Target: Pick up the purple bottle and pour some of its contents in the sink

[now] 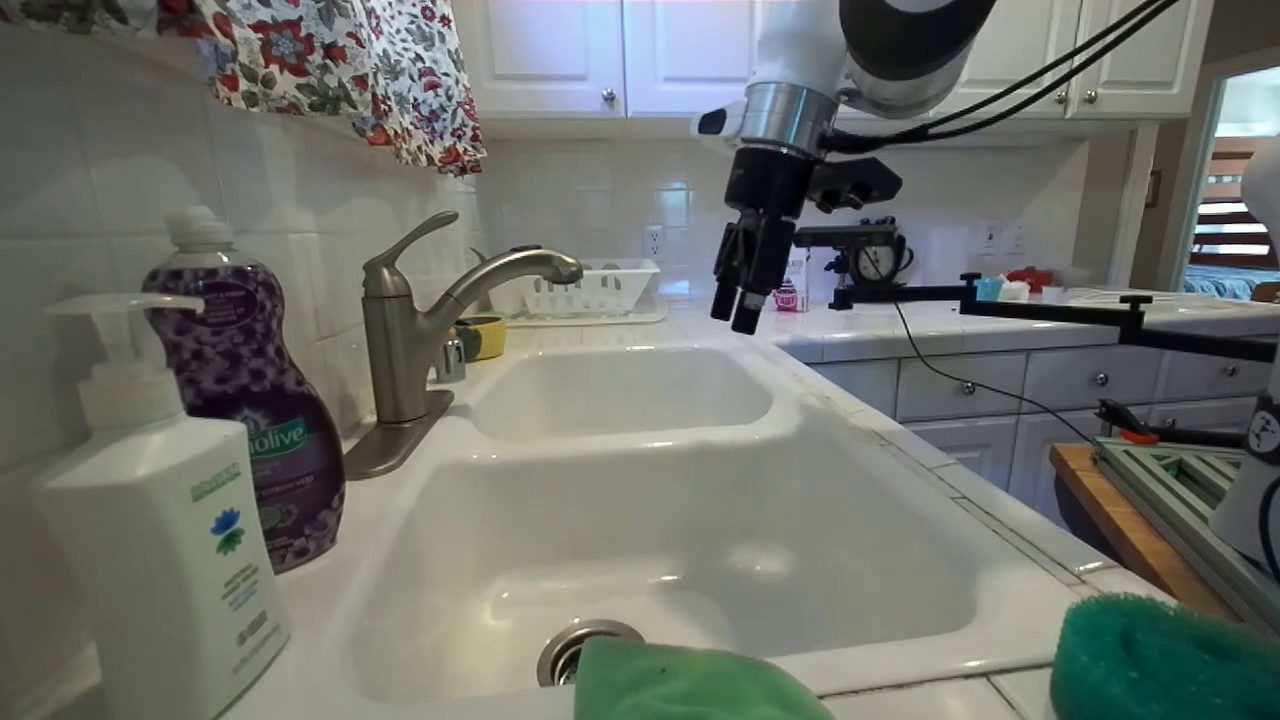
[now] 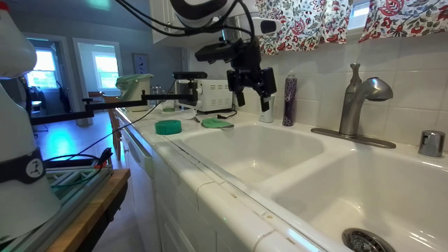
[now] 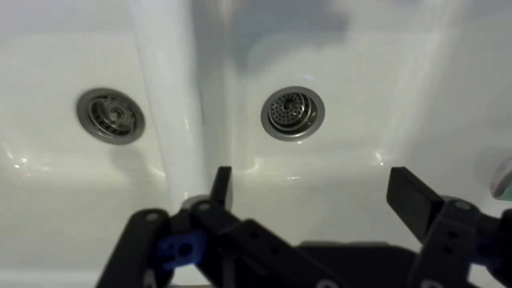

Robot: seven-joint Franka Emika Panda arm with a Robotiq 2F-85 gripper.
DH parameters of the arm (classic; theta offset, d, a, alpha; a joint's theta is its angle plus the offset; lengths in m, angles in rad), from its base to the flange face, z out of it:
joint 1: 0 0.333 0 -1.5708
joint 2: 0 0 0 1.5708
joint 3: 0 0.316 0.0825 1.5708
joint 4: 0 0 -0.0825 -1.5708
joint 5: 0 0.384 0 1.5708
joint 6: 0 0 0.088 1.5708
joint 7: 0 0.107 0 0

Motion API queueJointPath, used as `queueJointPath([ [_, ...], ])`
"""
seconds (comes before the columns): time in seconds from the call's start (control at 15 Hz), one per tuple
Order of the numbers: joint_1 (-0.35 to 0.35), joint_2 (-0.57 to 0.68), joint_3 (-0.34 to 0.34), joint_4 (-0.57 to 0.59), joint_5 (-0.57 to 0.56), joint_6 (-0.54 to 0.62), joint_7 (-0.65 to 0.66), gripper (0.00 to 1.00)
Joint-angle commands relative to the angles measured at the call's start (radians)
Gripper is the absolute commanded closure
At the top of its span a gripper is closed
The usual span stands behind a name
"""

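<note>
One purple bottle [image 1: 258, 385] (curvy plastic).

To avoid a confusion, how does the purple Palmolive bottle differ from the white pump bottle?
The purple Palmolive bottle is curvy, the white pump bottle boxier. The Palmolive bottle has a cap, the pump bottle a spout. The Palmolive bottle also looks taller than the pump bottle. Both stand upright.

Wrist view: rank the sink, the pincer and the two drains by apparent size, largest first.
1. Sink, filling most of the picture.
2. Pincer, helped by being close up.
3. Left-hand drain and right-hand drain: too alike to rank.
</note>
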Motion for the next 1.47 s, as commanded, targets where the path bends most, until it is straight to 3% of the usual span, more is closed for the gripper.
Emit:
queueJointPath([
  [0.0,0.022,0.087,0.029,0.08,0.18,0.039,-0.229,0.0],
  [0.8,-0.07,0.339,0.243,0.377,0.629,0.08,-0.828,0.0],
  [0.87,-0.055,0.287,0.225,0.322,0.548,0.068,-0.711,0.0],
  [1.27,-0.06,0.298,0.233,0.334,0.553,0.071,-0.718,0.0],
  [1.4,-0.072,0.332,0.247,0.356,0.612,0.116,-0.779,0.0],
])
